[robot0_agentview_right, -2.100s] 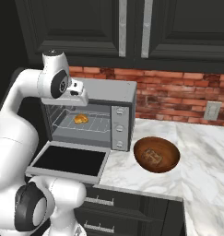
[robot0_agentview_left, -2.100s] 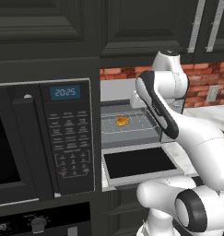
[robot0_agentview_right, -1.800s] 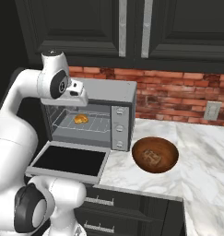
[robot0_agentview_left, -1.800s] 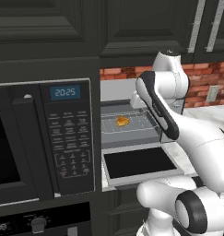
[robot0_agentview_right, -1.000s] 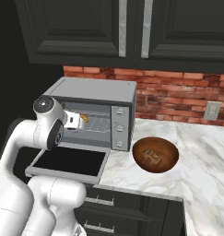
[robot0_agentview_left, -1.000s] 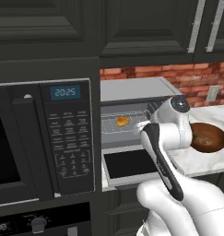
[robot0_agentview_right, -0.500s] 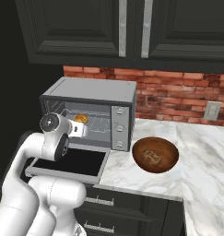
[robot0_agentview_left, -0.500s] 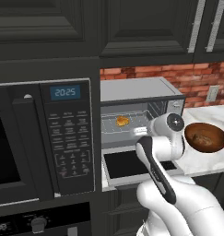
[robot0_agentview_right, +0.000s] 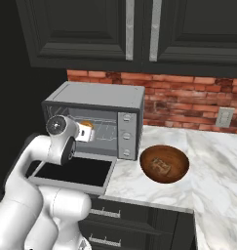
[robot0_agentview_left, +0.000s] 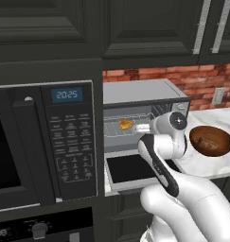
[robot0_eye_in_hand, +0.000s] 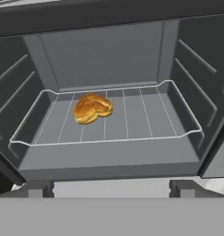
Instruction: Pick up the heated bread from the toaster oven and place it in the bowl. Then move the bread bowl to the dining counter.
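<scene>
The heated bread [robot0_eye_in_hand: 91, 108] lies left of centre on the wire rack [robot0_eye_in_hand: 145, 113] inside the toaster oven [robot0_agentview_right: 98, 97], whose dark glass door [robot0_agentview_right: 73, 172] hangs open and flat. My gripper [robot0_eye_in_hand: 111, 188] is open at the oven's mouth, level with the rack and aimed inward, with nothing between its fingertips [robot0_eye_in_hand: 39, 187]. It stands short of the bread and a little to its right. In the left base view the gripper [robot0_agentview_left: 142, 127] sits just right of the bread [robot0_agentview_left: 125, 124]. The reddish-brown bowl [robot0_agentview_right: 165, 163] rests on the marble worktop right of the oven. The dining counter is out of view.
A large black microwave [robot0_agentview_left: 40, 142] stands immediately left of the oven. Dark cabinets [robot0_agentview_right: 139, 29] hang overhead and a brick wall [robot0_agentview_right: 188, 102] with an outlet [robot0_agentview_right: 226, 117] runs behind. White marble worktop [robot0_agentview_right: 217, 161] stretches to the right of the bowl.
The arm has swung down from above the oven to the height of its opening, bringing the gripper closer to the bread. Bread and bowl have not moved.
</scene>
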Tool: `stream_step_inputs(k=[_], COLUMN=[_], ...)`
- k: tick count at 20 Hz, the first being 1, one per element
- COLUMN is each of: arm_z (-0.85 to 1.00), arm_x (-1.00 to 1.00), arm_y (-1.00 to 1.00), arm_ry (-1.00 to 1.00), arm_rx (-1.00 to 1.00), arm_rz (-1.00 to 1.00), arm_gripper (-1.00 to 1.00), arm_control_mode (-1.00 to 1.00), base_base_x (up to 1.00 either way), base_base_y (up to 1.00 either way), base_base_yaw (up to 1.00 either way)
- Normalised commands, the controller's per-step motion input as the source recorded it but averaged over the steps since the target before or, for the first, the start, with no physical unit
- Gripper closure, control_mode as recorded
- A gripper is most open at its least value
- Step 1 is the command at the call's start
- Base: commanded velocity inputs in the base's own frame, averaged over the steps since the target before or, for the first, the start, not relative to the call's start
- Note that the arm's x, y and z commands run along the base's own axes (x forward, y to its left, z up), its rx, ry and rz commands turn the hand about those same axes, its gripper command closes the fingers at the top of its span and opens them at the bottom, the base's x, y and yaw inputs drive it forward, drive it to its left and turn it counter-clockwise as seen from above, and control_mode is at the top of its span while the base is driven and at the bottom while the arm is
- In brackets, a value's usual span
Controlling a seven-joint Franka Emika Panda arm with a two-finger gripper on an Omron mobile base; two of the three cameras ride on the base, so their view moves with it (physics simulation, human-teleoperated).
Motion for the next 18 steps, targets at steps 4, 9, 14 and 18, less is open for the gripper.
stream_step_inputs(k=[4,9,14,18], arm_z=[-0.16,-0.18,-0.24,-0.22], arm_x=[0.17,0.26,0.27,0.39], arm_y=[-0.03,-0.01,0.0,0.0], arm_ry=[0.05,0.03,0.03,0.01], arm_rx=[0.0,0.0,0.0,0.0], arm_rz=[0.0,0.0,0.0,0.0], arm_gripper=[-1.0,-1.0,-1.0,-1.0], arm_control_mode=[-1.0,-1.0,-1.0,-1.0], base_base_x=[0.0,0.0,0.0,0.0], base_base_y=[0.0,0.0,0.0,0.0], base_base_yaw=[0.0,0.0,0.0,0.0])
